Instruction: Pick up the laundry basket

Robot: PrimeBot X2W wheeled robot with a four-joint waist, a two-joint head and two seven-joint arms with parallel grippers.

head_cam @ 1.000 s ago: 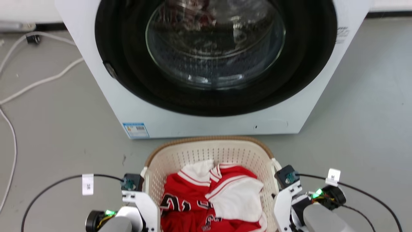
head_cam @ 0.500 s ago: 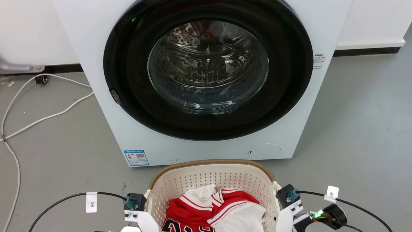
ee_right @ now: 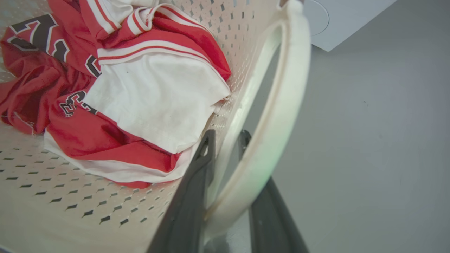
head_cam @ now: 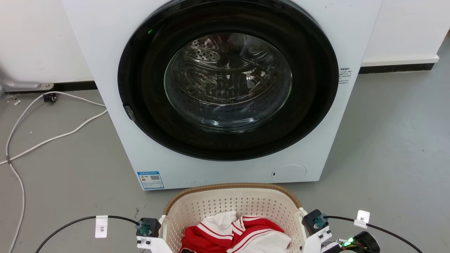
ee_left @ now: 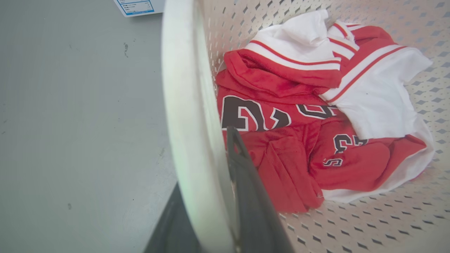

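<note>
Grey, smooth floor (head_cam: pixel 386 158) runs back to a white wall. On it stands a white front-loading washing machine (head_cam: pixel 100 52) with a round, black-rimmed glass door (head_cam: pixel 228 80) and a small blue label (head_cam: pixel 150 180) low on its front. White cords (head_cam: pixel 52 135) trail over the floor on my left.

Just in front of the machine, low in the head view and between my two wrists, is the cream plastic laundry basket (head_cam: pixel 232 205). It is rounded-rectangular, with walls pierced by rows of small slots. A brown woven-look band (head_cam: pixel 232 185) runs along the top rim, and there is a smooth white handle on each side. Inside lies a crumpled heap of red and white jerseys (head_cam: pixel 242 230) with dark numbers edged in white. I cannot tell whether the basket's base rests on the floor.

My left fingers (ee_left: pixel 242 175) are closed on the basket's left side at the white handle (ee_left: pixel 182 105). One dark finger runs up inside the wall, right beside the red cloth. The other sits outside, mostly hidden behind the white bar.

My right fingers (ee_right: pixel 200 168) are pinched on the right side at the other handle (ee_right: pixel 281 105). One finger lies against the perforated wall inside, next to the white cloth. The other is outside, its tip showing through the handle's opening.

Black cables (head_cam: pixel 70 225) with white tags lead away from both wrists across the floor.
</note>
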